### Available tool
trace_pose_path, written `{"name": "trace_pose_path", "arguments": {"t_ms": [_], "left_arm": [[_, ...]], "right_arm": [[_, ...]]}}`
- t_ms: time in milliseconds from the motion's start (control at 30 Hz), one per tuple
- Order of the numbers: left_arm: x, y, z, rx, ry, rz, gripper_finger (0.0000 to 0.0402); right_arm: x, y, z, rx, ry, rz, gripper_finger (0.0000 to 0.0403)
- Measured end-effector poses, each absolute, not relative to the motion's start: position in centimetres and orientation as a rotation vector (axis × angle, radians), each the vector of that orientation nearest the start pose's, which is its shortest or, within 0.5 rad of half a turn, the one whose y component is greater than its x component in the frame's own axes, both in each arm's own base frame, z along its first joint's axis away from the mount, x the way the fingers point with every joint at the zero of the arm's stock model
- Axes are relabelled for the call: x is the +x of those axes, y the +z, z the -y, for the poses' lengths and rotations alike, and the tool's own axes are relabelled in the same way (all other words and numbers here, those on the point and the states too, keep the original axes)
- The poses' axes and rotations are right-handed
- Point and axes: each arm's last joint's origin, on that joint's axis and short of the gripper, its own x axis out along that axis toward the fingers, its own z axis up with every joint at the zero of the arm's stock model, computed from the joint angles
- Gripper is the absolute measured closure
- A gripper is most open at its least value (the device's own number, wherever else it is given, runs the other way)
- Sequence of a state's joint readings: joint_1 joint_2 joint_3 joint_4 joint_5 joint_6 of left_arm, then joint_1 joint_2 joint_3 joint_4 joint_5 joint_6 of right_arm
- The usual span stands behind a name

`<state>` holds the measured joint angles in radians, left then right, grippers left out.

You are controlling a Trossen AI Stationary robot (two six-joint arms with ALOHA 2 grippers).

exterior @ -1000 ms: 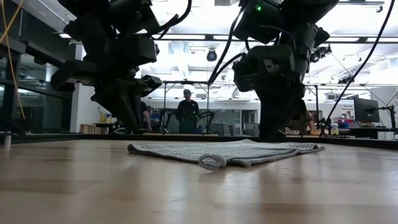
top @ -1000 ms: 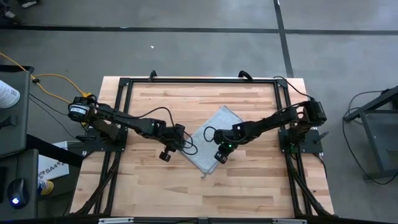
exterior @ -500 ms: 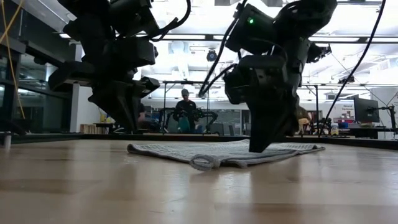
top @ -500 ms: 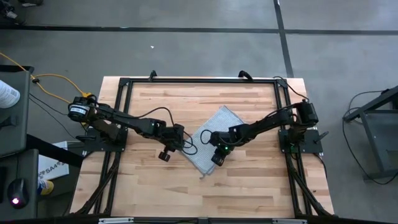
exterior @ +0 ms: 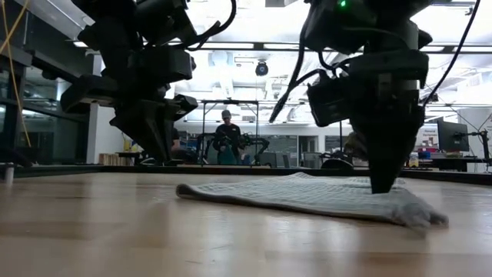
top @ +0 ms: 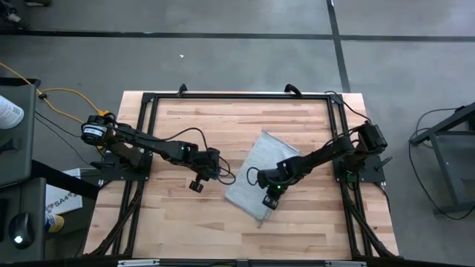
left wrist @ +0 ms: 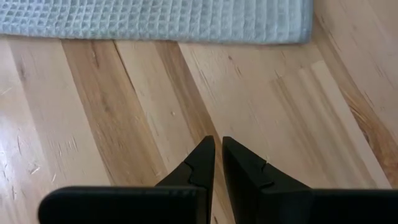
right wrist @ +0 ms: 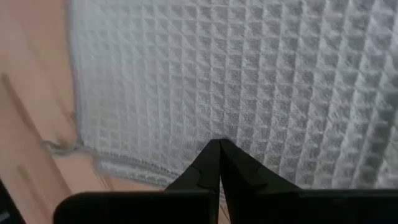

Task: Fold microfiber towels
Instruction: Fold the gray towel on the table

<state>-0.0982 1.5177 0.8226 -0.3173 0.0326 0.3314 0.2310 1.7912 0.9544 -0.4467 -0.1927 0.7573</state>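
The worktop (top: 185, 119) carried one towel (top: 256, 174), which lay right of centre, flat and already doubled, its waffle weave plain in the right wrist view. Over the last second that towel had changed place: a rolled lump at its near edge was still there, and the cloth had shifted toward the near right, ending in a low tapered corner in the low view. It had also turned, so that its long side ran from the far middle down toward the near edge.

The right tool (top: 270, 200) had done this. It had swung across the cloth and back, and now pressed its clenched tip down on the near end of the towel, fingers (right wrist: 219, 163) together and gripping nothing. That looked like a smoothing or dragging stroke, not a fold.

The left tool (top: 197, 185) had not moved; it hung over bare wood just left of the towel, nearly clenched and empty.

The next fold probably still needed an edge picked up.
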Motion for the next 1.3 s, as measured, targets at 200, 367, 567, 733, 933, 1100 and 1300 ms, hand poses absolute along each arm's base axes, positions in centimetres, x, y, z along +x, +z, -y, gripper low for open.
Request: {"name": "trace_pose_path", "arguments": {"t_ms": [200,367,567,733,933,1100,1300], "left_arm": [[28.2,17.4,2.9,0.322,-0.28,-0.986,0.0371],[28.2,17.4,2.9,0.32,-0.281,-0.986,0.0371],[28.2,17.4,2.9,0.32,-0.281,-0.985,0.0371],[28.2,17.4,2.9,0.32,-0.281,-0.985,0.0371],[28.2,17.4,2.9,0.317,-0.278,-0.985,0.0371],[28.5,17.6,2.9,0.341,-0.283,-0.953,0.0371],[29.5,18.3,2.7,0.415,-0.254,-0.826,0.0371]], "right_arm": [[29.2,12.5,-7.4,0.566,-0.187,-1.482,0.04],[28.3,12.7,-7.2,0.523,-0.23,-1.543,0.04],[27.1,13.8,-6.6,0.433,-0.306,-1.561,0.0401],[26.8,14.4,-6.4,0.399,-0.307,-1.549,0.0401],[27.2,14.4,-6.6,0.409,-0.263,-1.525,0.0401],[27.2,15.7,-5.9,0.384,-0.321,-1.443,0.0401],[26.9,17.4,-2.9,0.432,-0.491,-1.349,0.0401]]}}
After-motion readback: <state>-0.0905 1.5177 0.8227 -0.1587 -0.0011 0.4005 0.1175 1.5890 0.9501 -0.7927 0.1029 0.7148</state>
